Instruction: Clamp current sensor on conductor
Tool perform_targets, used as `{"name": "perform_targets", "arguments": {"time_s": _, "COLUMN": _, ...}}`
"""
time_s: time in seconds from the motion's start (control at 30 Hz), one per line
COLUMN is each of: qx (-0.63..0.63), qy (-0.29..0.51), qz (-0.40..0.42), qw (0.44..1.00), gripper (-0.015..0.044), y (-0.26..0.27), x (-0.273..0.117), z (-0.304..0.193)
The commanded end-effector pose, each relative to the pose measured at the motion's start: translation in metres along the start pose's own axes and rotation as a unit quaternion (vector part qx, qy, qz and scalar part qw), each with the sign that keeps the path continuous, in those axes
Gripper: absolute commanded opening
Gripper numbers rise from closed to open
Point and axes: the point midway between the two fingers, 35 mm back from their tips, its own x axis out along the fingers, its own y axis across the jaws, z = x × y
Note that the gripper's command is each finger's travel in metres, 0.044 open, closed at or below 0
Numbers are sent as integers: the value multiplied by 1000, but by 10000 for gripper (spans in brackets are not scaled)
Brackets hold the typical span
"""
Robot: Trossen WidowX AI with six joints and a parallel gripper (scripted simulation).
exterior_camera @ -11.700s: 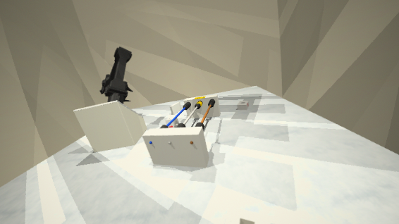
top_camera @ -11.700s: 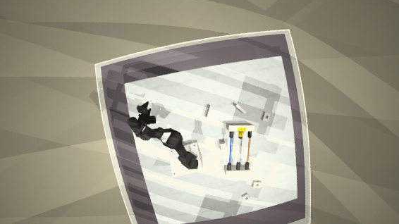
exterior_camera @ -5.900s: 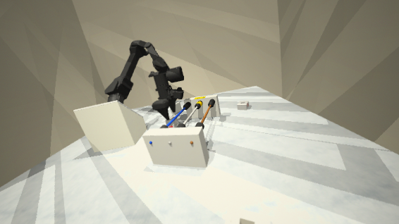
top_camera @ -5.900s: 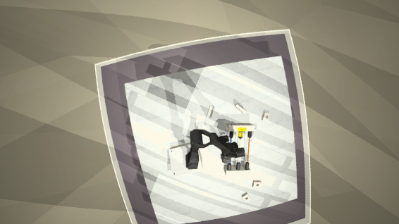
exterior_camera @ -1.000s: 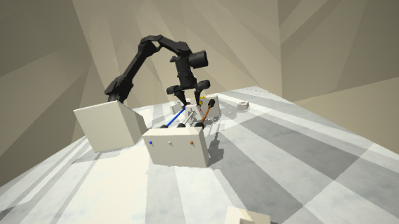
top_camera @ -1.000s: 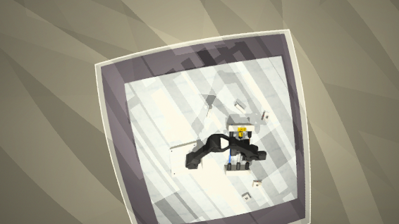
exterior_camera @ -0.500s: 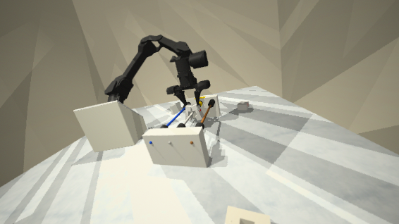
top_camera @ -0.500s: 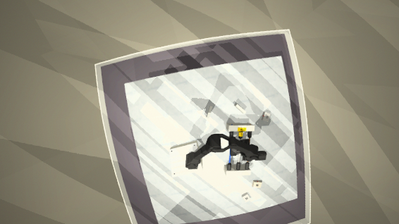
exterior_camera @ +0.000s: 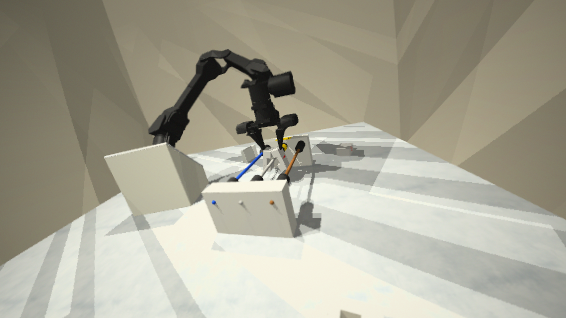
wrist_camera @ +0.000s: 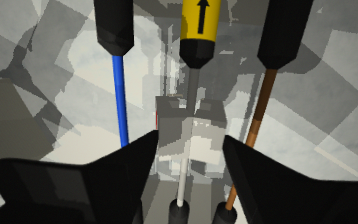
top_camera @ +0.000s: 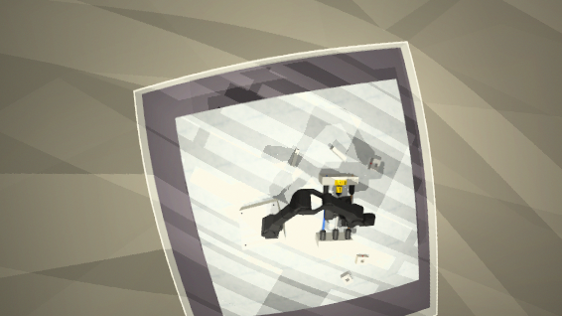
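Observation:
The pale sensor (wrist_camera: 172, 131) (exterior_camera: 268, 156) sits between the fingertips of my gripper (wrist_camera: 190, 137) (exterior_camera: 272, 149), which is shut on it from both sides. The middle grey-white conductor (wrist_camera: 192, 82) (wrist_camera: 182, 180) enters the sensor's far end between its two halves and comes out at the near end. A seam runs along the sensor's top; whether the latch is engaged cannot be told. A yellow marker (wrist_camera: 191, 22) (top_camera: 340, 183) on the middle conductor carries a black arrow pointing away from the sensor. No arrow on the sensor is readable.
A blue conductor (wrist_camera: 119, 95) and a brown conductor (wrist_camera: 260, 110) run on either side. The conductors span a near block (top_camera: 335, 239) (exterior_camera: 250, 209) and a far block (top_camera: 328, 181) (exterior_camera: 304, 151). A large box (exterior_camera: 145, 179) stands by the arm's base. Several small parts lie around, one (top_camera: 361, 258) near the blocks.

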Motion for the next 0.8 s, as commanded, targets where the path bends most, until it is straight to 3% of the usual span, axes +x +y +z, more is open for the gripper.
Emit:
{"name": "perform_targets", "arguments": {"time_s": 0.0, "qx": 0, "qy": 0, "qz": 0, "qw": 1000, "gripper": 0, "y": 0, "x": -1, "z": 0}}
{"name": "perform_targets", "arguments": {"time_s": 0.07, "qx": 0, "qy": 0, "qz": 0, "qw": 1000, "gripper": 0, "y": 0, "x": -1, "z": 0}}
{"name": "perform_targets", "arguments": {"time_s": 0.63, "qx": 0, "qy": 0, "qz": 0, "qw": 1000, "gripper": 440, "y": 0, "x": -1, "z": 0}}
{"name": "perform_targets", "arguments": {"time_s": 0.77, "qx": 0, "qy": 0, "qz": 0, "qw": 1000, "gripper": 440, "y": 0, "x": -1, "z": 0}}
